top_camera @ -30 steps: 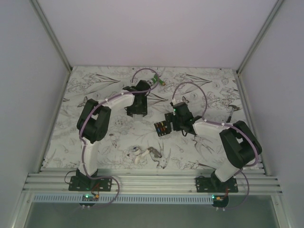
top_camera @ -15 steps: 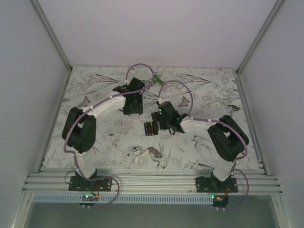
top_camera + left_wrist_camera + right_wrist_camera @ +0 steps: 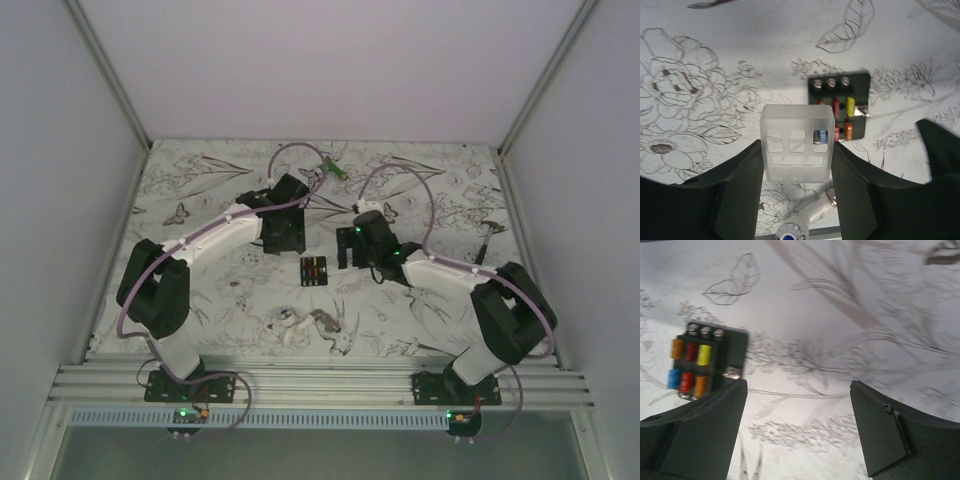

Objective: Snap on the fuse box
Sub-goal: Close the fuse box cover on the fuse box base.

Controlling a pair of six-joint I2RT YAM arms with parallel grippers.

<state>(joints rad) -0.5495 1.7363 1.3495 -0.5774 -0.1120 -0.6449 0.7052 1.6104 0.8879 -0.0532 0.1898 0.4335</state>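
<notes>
The fuse box (image 3: 314, 270) is a small black block with coloured fuses in its slotted top, lying flat on the flower-patterned table between the two arms. It also shows in the left wrist view, fuse box (image 3: 840, 112), and in the right wrist view, fuse box (image 3: 710, 362). My left gripper (image 3: 796, 148) is shut on a translucent plastic cover (image 3: 796, 142), held just near and left of the box. From above, the left gripper (image 3: 283, 236) hangs up and left of the box. My right gripper (image 3: 797, 390) is open and empty, right of the box, and shows from above as right gripper (image 3: 349, 250).
A white-and-grey clump of small parts (image 3: 303, 324) lies near the front of the table. A green plastic object (image 3: 337, 170) sits at the back. A small dark item (image 3: 490, 230) lies at the right edge. White walls enclose the table.
The right gripper carried the fuse box leftward, left it on the table and opened, drawing back to the right. The left arm stretched out, bringing the cover closer to the box.
</notes>
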